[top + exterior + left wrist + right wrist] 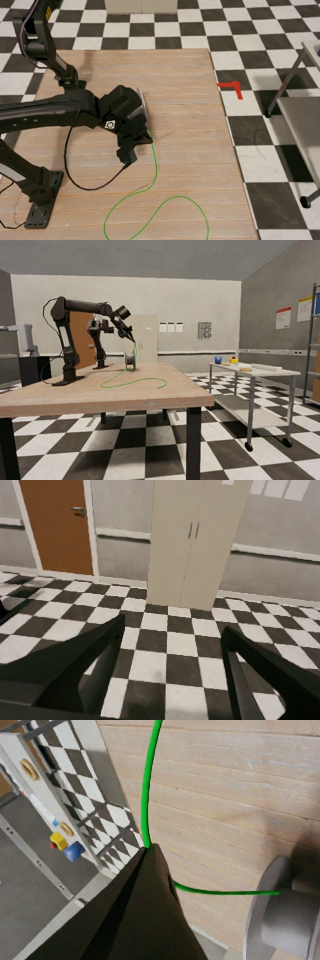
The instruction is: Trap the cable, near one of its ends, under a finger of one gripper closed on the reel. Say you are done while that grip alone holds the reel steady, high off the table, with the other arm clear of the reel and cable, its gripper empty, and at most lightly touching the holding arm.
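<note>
My right gripper (pixel 149 140) (pixel 133 340) (pixel 154 854) is shut on the thin green cable (pixel 155 165) (pixel 134 381) (pixel 147 785) and holds that part up above the grey reel (pixel 142 102) (pixel 130 359) (pixel 287 920). The reel stands on its flange edges on the wooden table (pixel 180 77) (pixel 77 400). A short stretch of cable runs from the fingertips to the reel; the rest hangs down and loops over the table. My left gripper (pixel 173 626) is open and empty. It is raised behind the right arm and faces out into the room.
A grey wheeled cart (pixel 305 124) (pixel 258 371) stands off the table's right side. A red tape mark (pixel 233 86) lies on the chequered floor. A cream cabinet (pixel 200 540) and a brown door (pixel 55 525) are at the far wall.
</note>
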`<state>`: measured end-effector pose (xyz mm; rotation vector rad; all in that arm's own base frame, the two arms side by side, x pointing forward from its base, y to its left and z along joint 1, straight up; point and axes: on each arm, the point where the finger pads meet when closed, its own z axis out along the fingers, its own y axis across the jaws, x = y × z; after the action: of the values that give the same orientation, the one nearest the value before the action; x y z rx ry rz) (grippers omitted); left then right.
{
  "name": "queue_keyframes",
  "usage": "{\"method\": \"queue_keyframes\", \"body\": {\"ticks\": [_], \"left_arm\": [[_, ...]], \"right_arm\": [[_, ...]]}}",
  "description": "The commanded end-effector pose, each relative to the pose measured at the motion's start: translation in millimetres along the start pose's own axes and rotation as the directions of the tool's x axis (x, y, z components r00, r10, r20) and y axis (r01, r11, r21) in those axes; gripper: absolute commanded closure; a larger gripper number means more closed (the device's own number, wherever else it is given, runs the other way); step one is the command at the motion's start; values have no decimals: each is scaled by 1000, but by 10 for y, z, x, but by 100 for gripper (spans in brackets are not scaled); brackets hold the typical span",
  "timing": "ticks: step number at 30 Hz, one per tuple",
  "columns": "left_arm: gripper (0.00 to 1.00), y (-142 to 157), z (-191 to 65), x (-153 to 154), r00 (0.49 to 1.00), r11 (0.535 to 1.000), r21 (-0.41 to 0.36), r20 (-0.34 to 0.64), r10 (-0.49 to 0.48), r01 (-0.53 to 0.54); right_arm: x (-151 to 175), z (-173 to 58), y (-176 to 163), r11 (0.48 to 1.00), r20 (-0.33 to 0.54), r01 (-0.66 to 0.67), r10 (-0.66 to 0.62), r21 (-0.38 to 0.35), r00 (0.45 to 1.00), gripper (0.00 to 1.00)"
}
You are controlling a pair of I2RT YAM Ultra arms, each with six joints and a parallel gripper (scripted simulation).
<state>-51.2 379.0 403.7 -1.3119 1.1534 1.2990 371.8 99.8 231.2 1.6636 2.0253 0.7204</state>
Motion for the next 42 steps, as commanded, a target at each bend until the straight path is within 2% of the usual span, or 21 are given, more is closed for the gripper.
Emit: {"method": "queue_keyframes", "body": {"ticks": [1, 8, 14, 18, 26, 30, 33, 35, 39, 42], "left_arm": [[25, -19, 0, 38, 1000, 1000, -2, -2, -5, 5], [25, -93, 48, 104, 999, 999, 29, -32, 14, -13], [25, -226, 39, -25, 999, 997, 74, -15, 38, -37], [25, -297, 47, 1, 998, 994, 99, -25, 51, -48], [25, -741, 64, 236, 986, 961, 253, -88, 140, -114], [25, -1055, 25, 372, 973, 919, 363, -109, 205, -153], [25, -1324, -37, 483, 958, 871, 457, -117, 262, -182], [25, -1324, -37, 483, 958, 871, 457, -117, 262, -182], [25, -1716, -176, 647, 933, 777, 591, -109, 344, -218], [25, -2023, -330, 778, 910, 683, 691, -87, 406, -238]], "right_arm": [[-6, -130, 92, 999, 9, -1, 1, -45, 1000, 100], [-6, -130, 92, 999, 9, -1, 1, -45, 1000, 100], [-6, -130, 92, 999, 9, -1, 1, -45, 1000, 100], [-6, -130, 92, 999, 9, -1, 1, -45, 1000, 100], [-6, -130, 92, 999, 9, -1, 1, -45, 1000, 100], [-6, -130, 92, 999, 9, -1, 1, -45, 1000, 100], [-6, -130, 92, 999, 9, -1, 1, -45, 1000, 100], [-6, -130, 92, 999, 9, -1, 1, -45, 1000, 100], [-6, -130, 92, 999, 9, -1, 1, -45, 1000, 100], [-6, -130, 92, 999, 9, -1, 1, -45, 1000, 100]]}}
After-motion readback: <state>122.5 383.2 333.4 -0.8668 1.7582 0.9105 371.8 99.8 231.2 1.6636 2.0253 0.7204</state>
